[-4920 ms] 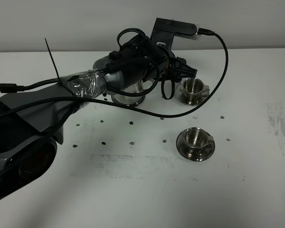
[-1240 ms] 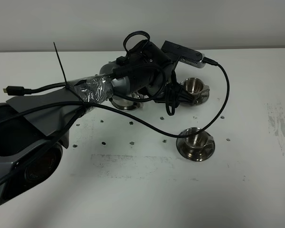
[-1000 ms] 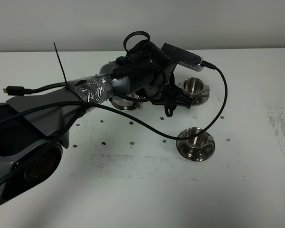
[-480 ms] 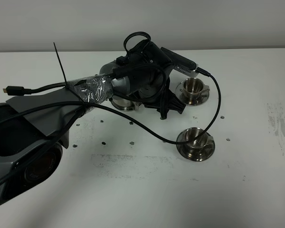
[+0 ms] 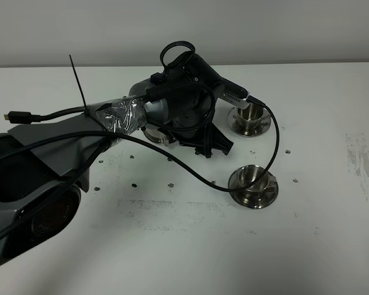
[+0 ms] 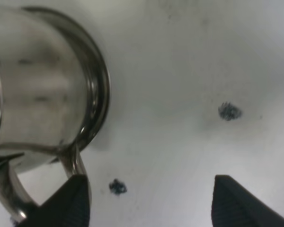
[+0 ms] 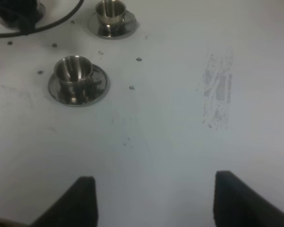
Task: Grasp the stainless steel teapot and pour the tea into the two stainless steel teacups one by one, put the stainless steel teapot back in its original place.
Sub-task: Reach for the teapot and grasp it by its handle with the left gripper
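Observation:
In the left wrist view the stainless steel teapot (image 6: 42,90) fills the upper left, and its loop handle (image 6: 72,161) lies just beyond one fingertip (image 6: 68,201). My left gripper (image 6: 149,189) is open, with only bare table between its fingers. From above, the left gripper (image 5: 214,146) hangs low to the left of the two stainless steel teacups, and the arm hides most of the teapot. A steel edge of the teapot (image 5: 155,134) shows under the arm. The far teacup (image 5: 251,115) and near teacup (image 5: 253,183) each stand on a saucer. My right gripper (image 7: 156,203) is open over bare table. The tea is out of view.
A black cable (image 5: 272,138) loops from the left wrist camera (image 5: 237,95) down across the near cup. Small dark dots (image 5: 170,158) mark the white table. A scuffed grey patch (image 5: 363,163) lies at the right. The left arm's bulk (image 5: 43,166) covers the front left.
The left wrist has rolled, so its camera swung down and right toward the far cup. The gripper has moved nearer the table's front. The cable now drapes onto the near cup.

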Controlling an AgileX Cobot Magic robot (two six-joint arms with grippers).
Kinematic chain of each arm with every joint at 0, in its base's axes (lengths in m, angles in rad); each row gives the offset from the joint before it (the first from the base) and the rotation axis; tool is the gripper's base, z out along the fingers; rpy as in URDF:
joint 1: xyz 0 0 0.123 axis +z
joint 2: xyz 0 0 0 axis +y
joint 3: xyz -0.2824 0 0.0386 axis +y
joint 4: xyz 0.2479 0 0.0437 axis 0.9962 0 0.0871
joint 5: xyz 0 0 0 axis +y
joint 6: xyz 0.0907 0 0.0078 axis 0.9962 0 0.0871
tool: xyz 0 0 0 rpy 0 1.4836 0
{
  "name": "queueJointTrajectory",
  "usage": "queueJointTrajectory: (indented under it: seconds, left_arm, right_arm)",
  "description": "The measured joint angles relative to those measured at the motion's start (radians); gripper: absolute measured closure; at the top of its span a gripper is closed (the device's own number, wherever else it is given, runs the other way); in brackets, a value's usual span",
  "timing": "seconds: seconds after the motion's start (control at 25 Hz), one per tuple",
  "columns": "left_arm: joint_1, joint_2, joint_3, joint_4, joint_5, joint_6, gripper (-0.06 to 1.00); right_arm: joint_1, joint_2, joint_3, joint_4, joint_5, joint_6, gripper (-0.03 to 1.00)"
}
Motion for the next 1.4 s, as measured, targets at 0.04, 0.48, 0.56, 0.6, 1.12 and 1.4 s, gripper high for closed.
queueJointTrajectory:
  seconds: [0.04,0.48,0.56,0.6,1.12,1.4]
  left_arm:
    - [0.000,0.000,0.000,0.001,0.004,0.000,0.39]
    - [-0.001,0.000,0.000,0.044,0.058,-0.007,0.39]
    - [-0.001,0.000,0.000,0.053,0.068,-0.011,0.39]
    - [-0.001,0.000,0.000,0.053,0.069,-0.014,0.39]
    - [-0.022,-0.081,0.001,-0.246,-0.008,0.106,0.39]
    - [-0.026,-0.257,0.000,-0.170,0.193,0.023,0.39]
  right_arm:
    - [0.000,0.000,0.000,0.000,0.000,0.000,0.42]
    - [0.000,0.000,0.000,0.000,0.000,0.000,0.42]
    - [0.000,0.000,0.000,0.000,0.000,0.000,0.42]
    - [0.000,0.000,0.000,0.000,0.000,0.000,0.42]
    - [0.000,0.000,0.000,0.000,0.000,0.000,0.42]
    - [0.000,0.000,0.000,0.000,0.000,0.001,0.42]
